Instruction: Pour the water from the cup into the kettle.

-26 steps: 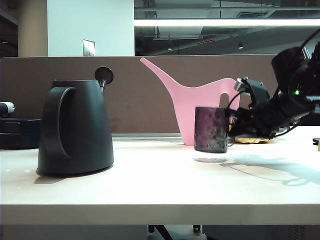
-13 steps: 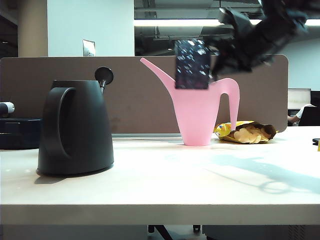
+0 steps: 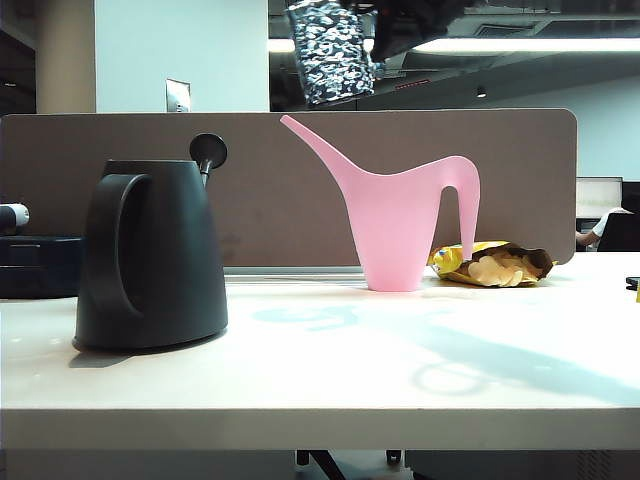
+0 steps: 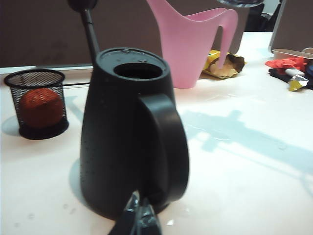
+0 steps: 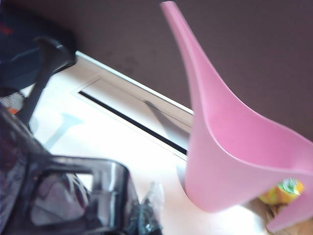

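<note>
The kettle point(image 3: 150, 255) is matte black and stands on the left of the table, its top opening point(image 4: 137, 70) uncovered and its spout rising to a round sprinkler head. The cup point(image 3: 330, 50), dimpled see-through glass, hangs high in the air, right of the kettle and above the pink can's spout. My right gripper point(image 3: 377, 42) is shut on the cup's handle side; the cup point(image 5: 63, 196) fills the space beside that gripper point(image 5: 144, 215) in the right wrist view. My left gripper point(image 4: 139, 221) sits low at the kettle's point(image 4: 129, 132) base near the handle, shut and holding nothing.
A pink long-spouted watering can point(image 3: 400, 220) stands at the back middle, with an open crisp bag point(image 3: 495, 265) beside it. A black mesh pot with an orange ball point(image 4: 39, 103) stands behind the kettle. Red and black items point(image 4: 288, 66) lie at the far right.
My right gripper has lifted the cup off the table, up and leftward past the pink can towards the kettle. The left gripper and kettle have stayed put.
</note>
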Controlling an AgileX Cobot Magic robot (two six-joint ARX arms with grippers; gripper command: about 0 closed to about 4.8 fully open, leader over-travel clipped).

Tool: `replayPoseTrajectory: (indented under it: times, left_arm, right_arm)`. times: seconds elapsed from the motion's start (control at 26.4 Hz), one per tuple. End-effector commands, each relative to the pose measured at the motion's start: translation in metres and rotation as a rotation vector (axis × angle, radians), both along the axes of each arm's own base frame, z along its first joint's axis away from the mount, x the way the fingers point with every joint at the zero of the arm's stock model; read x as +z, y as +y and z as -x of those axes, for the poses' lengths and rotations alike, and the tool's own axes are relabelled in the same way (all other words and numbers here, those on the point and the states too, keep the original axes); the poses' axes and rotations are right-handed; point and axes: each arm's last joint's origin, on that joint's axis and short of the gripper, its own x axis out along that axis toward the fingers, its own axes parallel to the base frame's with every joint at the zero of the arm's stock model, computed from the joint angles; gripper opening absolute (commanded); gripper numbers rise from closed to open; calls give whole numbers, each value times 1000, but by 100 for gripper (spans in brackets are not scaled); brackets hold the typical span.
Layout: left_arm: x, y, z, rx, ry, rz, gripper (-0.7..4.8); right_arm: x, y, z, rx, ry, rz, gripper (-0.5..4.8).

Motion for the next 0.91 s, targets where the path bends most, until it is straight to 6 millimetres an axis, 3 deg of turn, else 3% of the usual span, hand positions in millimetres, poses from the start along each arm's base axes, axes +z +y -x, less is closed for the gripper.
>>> replayPoseTrajectory:
  times: [0.04,0.23,0.46,0.64,0.91]
  left_arm:
    - [1,-1,0,-22,-9,-4,-5]
    - [1,-1,0,-22,-9,-3,-5]
    - [1,-1,1,-45,-4,0,-5]
    - [1,-1,1,-45,-4,0,-5]
    - [1,-2,1,-68,-4,0,-5]
  right_arm:
    - [5,12,8,15,-52,76,-8]
    - [1,37,10,29,-70,137,-8]
    - [1,87,9,77,-166,317,-8]
    - [-8,114,10,120,-219,434,-8]
    - [-17,131,12,130,-320,594,-8]
